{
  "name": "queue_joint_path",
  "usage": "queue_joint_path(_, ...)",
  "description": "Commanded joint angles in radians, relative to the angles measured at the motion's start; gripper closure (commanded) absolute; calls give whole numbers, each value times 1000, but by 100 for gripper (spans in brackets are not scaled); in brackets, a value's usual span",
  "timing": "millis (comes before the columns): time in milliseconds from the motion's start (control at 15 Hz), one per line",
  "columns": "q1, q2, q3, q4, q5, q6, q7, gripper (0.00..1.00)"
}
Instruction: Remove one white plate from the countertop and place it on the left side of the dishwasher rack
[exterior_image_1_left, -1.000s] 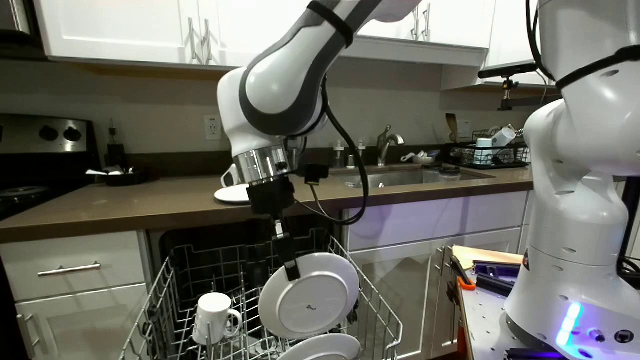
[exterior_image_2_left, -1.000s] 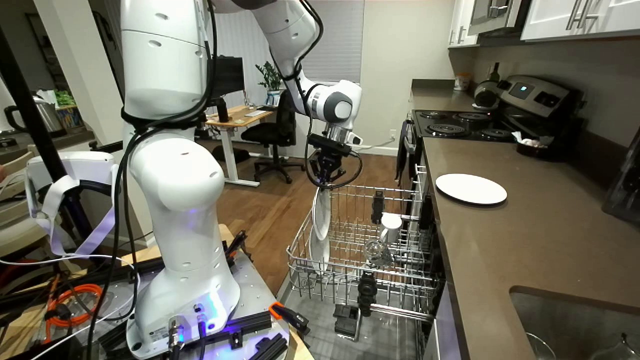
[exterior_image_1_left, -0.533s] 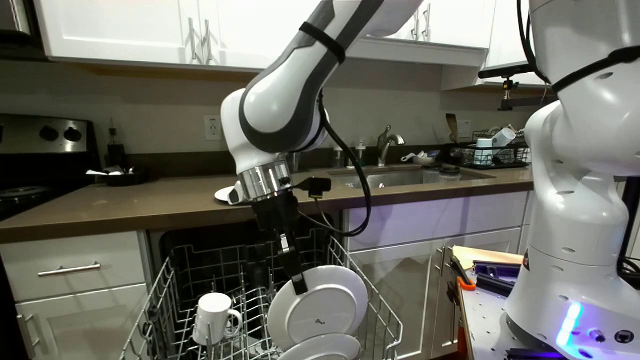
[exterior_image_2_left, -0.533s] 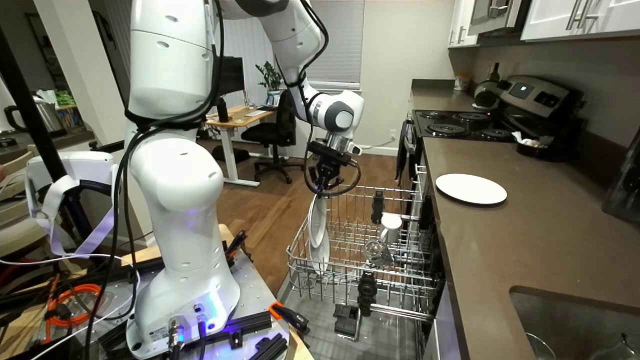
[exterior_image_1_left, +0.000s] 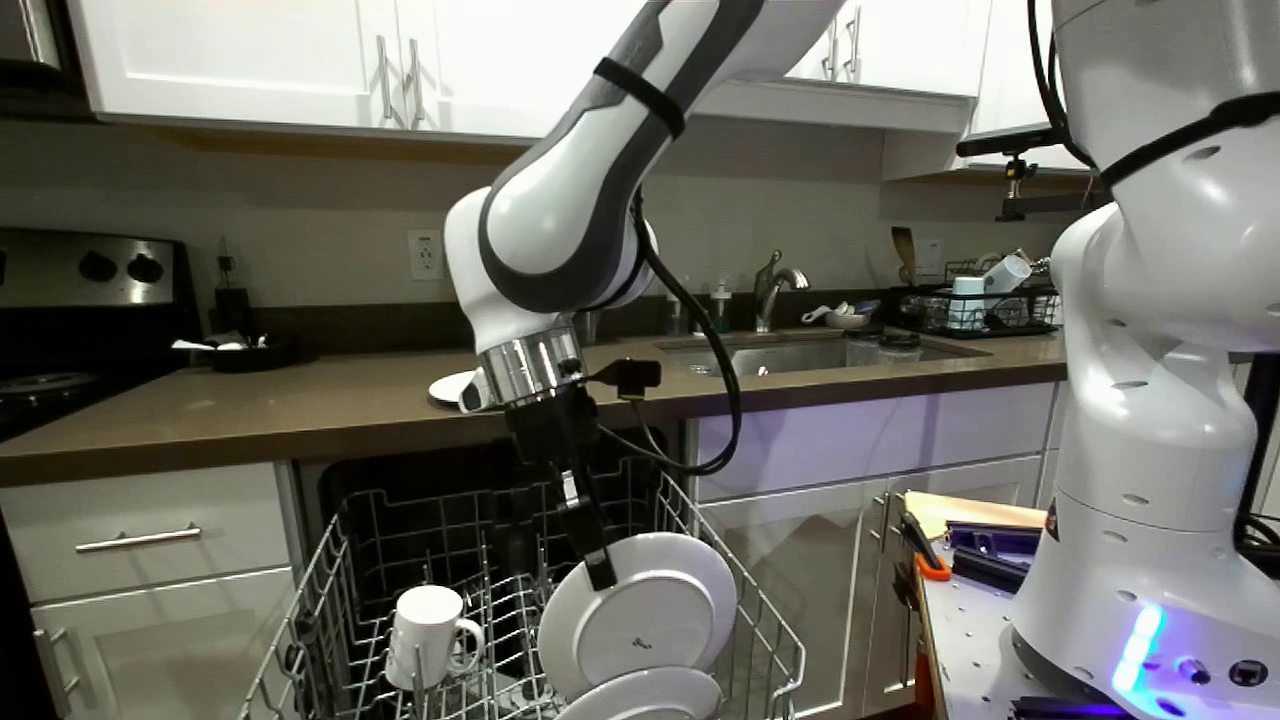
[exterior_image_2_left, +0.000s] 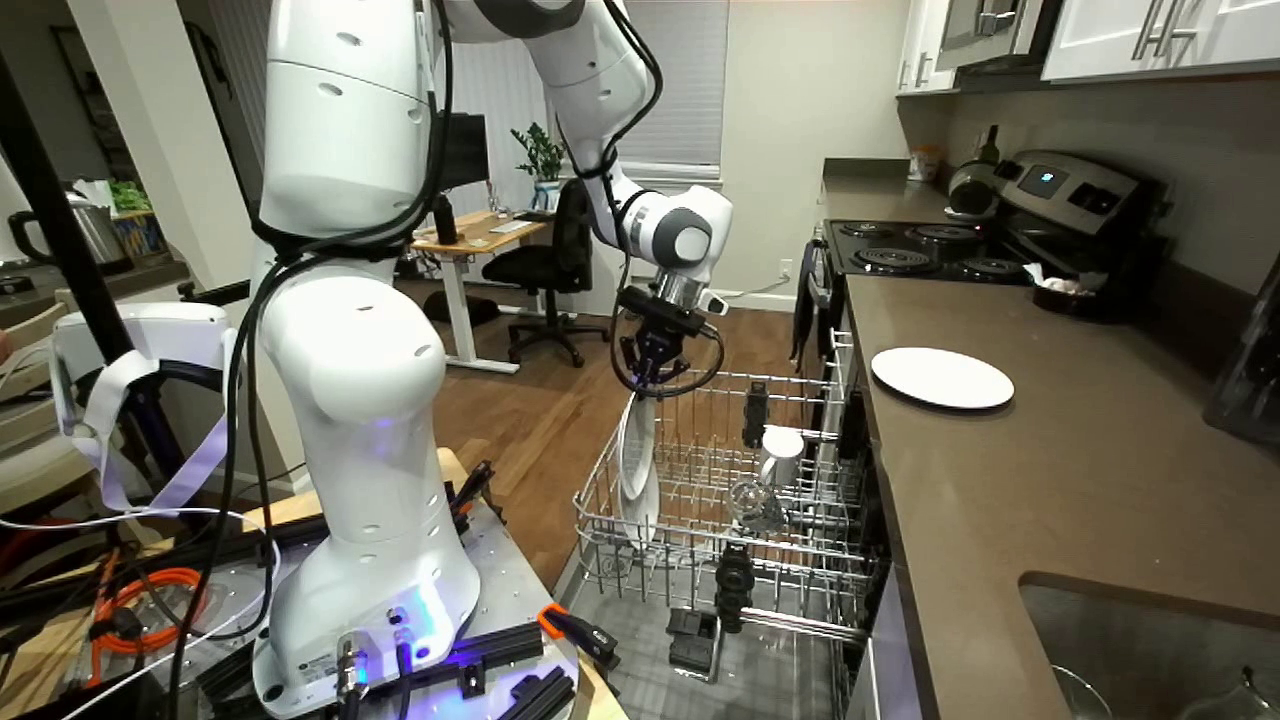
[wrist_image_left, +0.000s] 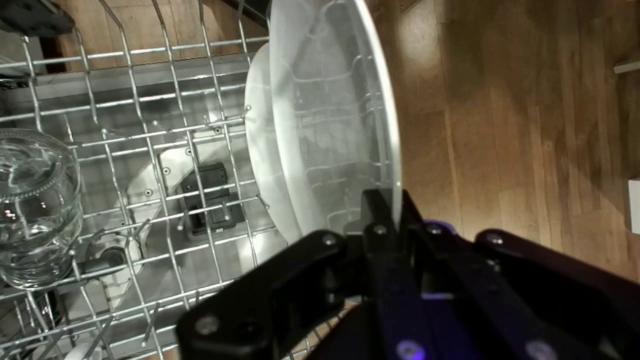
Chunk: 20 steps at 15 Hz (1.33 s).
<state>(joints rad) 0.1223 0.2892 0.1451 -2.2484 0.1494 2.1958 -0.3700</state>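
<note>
My gripper (wrist_image_left: 393, 205) is shut on the rim of a white plate (wrist_image_left: 325, 115), one finger on each face. In both exterior views this plate (exterior_image_1_left: 650, 620) hangs nearly upright at one side of the dishwasher rack (exterior_image_1_left: 802, 655). Whether its bottom edge rests on the wires I cannot tell. Right behind it another white plate (wrist_image_left: 260, 135) stands in the rack, partly covered by the held one. A further white plate (exterior_image_2_left: 942, 378) lies flat on the countertop (exterior_image_2_left: 1020, 480); the arm partly hides it in an exterior view (exterior_image_1_left: 450, 388).
A white mug (exterior_image_1_left: 422, 635) stands in the rack, with a clear glass jar (wrist_image_left: 37, 210) near it. The counter edge (exterior_image_1_left: 400, 435) runs above the rack's back. A stove (exterior_image_2_left: 910, 245) and a sink (exterior_image_2_left: 1120, 640) border the counter.
The gripper has lowered the held plate a little. Over the last half second it has barely moved.
</note>
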Motion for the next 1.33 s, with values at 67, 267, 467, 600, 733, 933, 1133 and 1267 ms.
queue_joint_path(67,-25,1,11,26,-6,-19,-14,95)
queue_joint_path(267,-25,16,7,35,-14,-11,-11,95)
queue_joint_path(467,-24,40,4,47,-23,-6,-7,95)
queue_joint_path(600,-24,57,3,53,-28,-1,-7,95)
queue_joint_path(733,-24,74,2,64,-33,1,-6,95)
queue_joint_path(933,-26,102,2,80,-42,4,-7,95)
queue_joint_path(1133,-27,127,1,94,-57,8,-9,95)
queue_joint_path(1267,-24,140,-2,95,-81,30,-9,95)
